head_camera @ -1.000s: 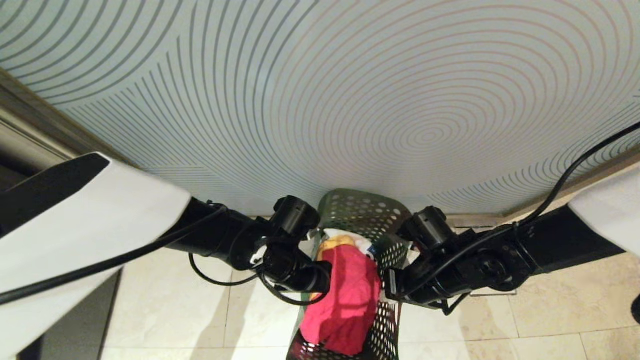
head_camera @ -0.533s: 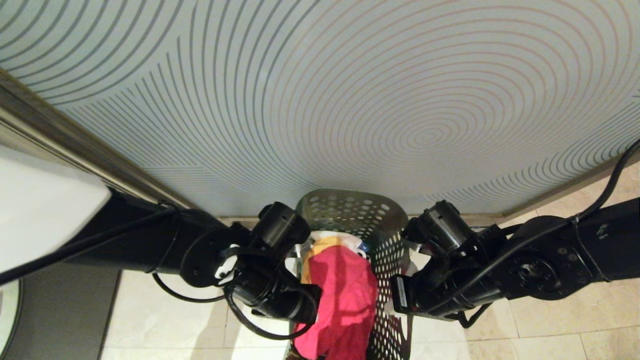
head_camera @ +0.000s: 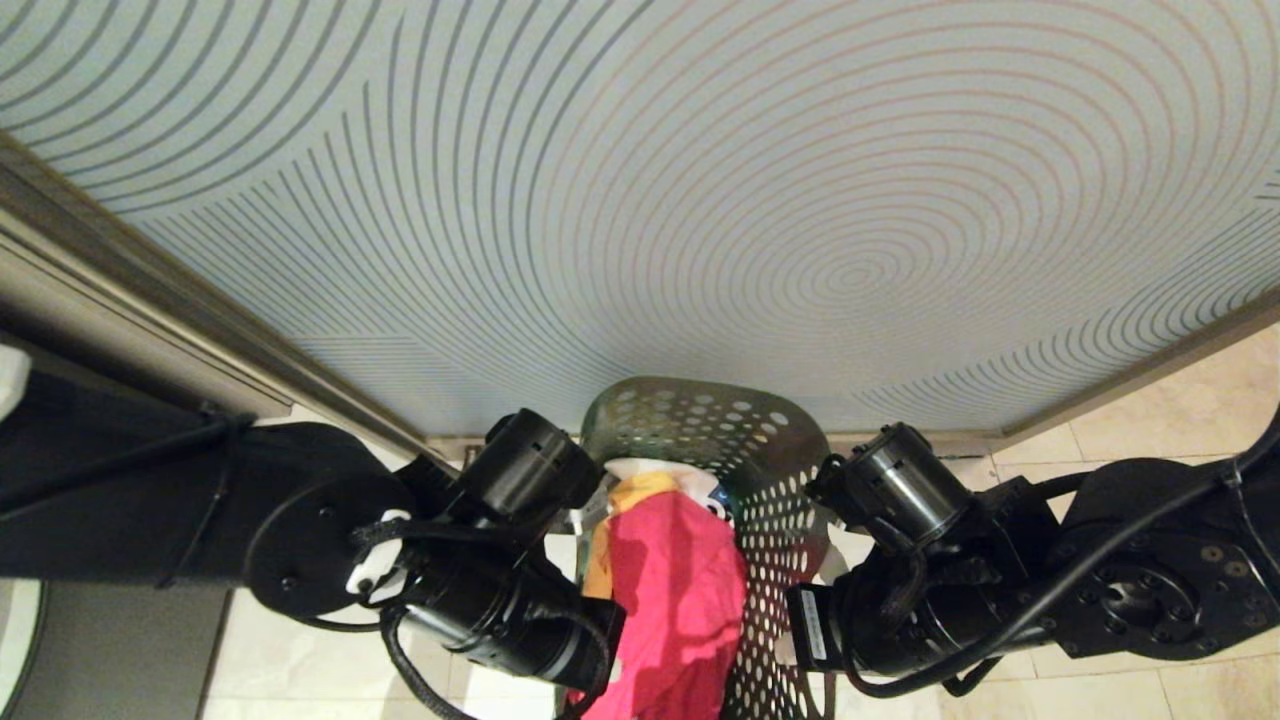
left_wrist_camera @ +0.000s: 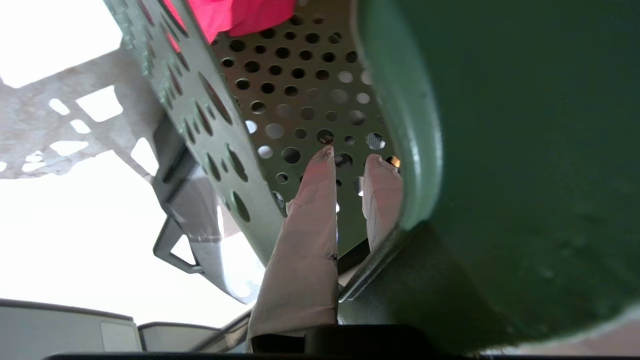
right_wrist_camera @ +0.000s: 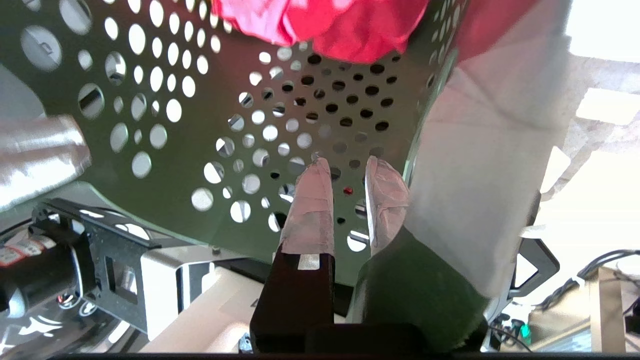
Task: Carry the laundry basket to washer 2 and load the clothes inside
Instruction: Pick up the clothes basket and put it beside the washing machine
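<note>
1. One dark green plastic laundry basket [head_camera: 745, 440] with round holes all over, holding three soft garments [head_camera: 670, 590]: pink-red, yellow-orange, white.
2. It hangs between two tools, above the pale tiled floor [head_camera: 1150, 420].
3. Left tool [left_wrist_camera: 350, 165] and right tool [right_wrist_camera: 350, 172] each pinch a basket side wall, nearly closed.
</note>
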### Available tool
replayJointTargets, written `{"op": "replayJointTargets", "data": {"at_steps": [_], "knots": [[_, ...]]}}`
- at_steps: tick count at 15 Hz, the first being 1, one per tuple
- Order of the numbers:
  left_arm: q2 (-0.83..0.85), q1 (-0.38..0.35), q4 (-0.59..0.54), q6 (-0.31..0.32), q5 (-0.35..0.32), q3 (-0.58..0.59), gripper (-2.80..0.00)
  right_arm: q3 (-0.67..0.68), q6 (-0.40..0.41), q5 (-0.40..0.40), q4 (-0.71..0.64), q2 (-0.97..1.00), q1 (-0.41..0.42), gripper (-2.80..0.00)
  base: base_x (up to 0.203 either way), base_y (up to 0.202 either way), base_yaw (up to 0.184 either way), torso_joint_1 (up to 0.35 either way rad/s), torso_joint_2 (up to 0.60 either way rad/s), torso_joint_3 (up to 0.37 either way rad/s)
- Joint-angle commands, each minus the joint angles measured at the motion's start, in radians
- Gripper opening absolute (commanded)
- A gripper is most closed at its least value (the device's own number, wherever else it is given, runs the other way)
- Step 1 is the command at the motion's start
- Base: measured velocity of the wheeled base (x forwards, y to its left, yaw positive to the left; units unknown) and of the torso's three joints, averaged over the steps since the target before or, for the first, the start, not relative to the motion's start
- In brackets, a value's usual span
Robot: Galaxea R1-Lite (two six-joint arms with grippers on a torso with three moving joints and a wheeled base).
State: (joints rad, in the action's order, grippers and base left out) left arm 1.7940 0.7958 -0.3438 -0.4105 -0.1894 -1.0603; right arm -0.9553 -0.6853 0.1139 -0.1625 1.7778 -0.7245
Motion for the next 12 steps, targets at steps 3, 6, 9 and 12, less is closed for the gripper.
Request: {"op": "replayJointTargets", "data": {"at_steps": [3,6,9,12], "knots": [[-0.034,0.05,-0.003,-0.029,-0.001,0.007,-2.8,0.026,-0.004,-0.005,-0.002,-0.044,-0.002,-2.8,0.0,0.0,0.0,0.001,0.0,0.166],[-0.058,0.061,-0.043,-0.028,0.001,0.011,-2.8,0.041,-0.007,-0.005,-0.002,-0.067,-0.001,-2.8,0.0,0.0,0.0,0.007,0.0,0.198],[-0.07,0.09,-0.07,-0.028,0.001,0.013,-2.8,0.068,-0.007,-0.003,-0.001,-0.097,-0.002,-2.8,0.0,0.0,0.0,0.004,0.0,0.195],[-0.088,0.117,-0.108,-0.03,-0.001,0.014,-2.8,0.094,-0.007,-0.003,-0.001,-0.125,-0.003,-2.8,0.0,0.0,0.0,0.003,0.0,0.208]]}}
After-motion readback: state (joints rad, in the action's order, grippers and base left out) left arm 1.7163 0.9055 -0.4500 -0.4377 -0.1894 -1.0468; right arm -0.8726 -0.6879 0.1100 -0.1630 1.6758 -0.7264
